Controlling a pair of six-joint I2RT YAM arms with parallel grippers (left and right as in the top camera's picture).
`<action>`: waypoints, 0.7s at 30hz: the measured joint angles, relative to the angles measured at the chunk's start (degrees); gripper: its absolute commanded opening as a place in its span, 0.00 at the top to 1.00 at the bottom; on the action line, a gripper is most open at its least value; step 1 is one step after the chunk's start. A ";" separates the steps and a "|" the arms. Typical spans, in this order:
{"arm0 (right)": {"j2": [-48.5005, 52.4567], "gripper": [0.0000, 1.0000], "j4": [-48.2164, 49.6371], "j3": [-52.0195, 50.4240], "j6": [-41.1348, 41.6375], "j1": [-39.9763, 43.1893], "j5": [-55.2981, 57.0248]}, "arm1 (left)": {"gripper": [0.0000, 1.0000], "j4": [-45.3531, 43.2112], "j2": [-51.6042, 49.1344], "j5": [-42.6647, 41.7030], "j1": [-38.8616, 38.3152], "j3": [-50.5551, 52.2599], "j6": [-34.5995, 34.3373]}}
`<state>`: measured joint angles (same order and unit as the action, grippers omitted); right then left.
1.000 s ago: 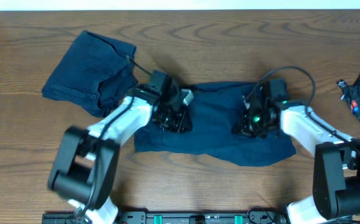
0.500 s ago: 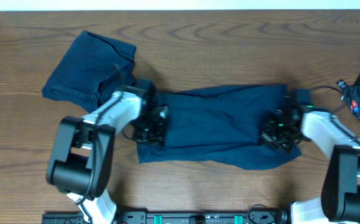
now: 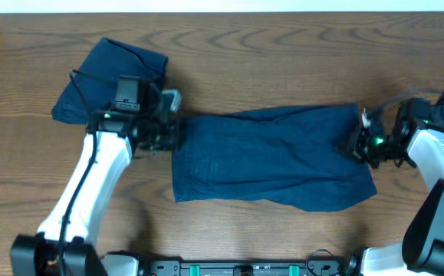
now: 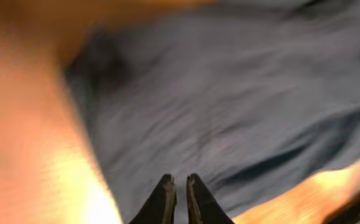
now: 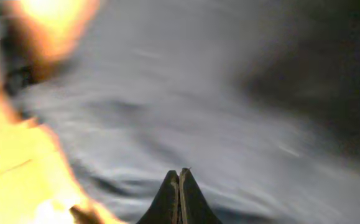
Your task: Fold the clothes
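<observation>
Left fingers (image 4: 163,204) and right fingers (image 5: 167,202), pressed together, sit at opposite ends of the spread shorts (image 3: 271,157).

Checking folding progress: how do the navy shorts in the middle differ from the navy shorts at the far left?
The middle shorts lie spread out flat; the far-left shorts sit bunched and doubled over. The middle shorts cover far more table than the far-left shorts. Both are dark navy fabric.

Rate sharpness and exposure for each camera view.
Overhead: sharp, evenly lit, the spread shorts crisp. Left wrist: motion-blurred, the table blown out orange, only the left claw sharp. Right wrist: smeared too, table glare at upper left, dark upper-right corner.
</observation>
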<state>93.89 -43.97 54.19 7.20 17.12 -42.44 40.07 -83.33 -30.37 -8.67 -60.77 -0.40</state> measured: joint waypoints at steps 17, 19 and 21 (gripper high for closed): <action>-1.40 0.99 25.33 -7.67 21.18 -25.51 10.97 | 0.92 -23.89 -21.31 -3.91 -15.89 -0.22 0.20; -1.11 0.99 30.25 -9.73 25.00 -28.30 15.28 | 0.92 -24.00 -22.23 -1.64 -15.69 -0.22 0.20; -0.48 0.99 35.50 -11.43 27.96 -30.53 19.61 | 0.92 -24.00 -22.27 0.94 -15.45 -0.22 0.20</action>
<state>93.41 -8.47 42.76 35.16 -13.41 -22.83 16.08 -105.60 -29.43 -24.12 -60.99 -0.21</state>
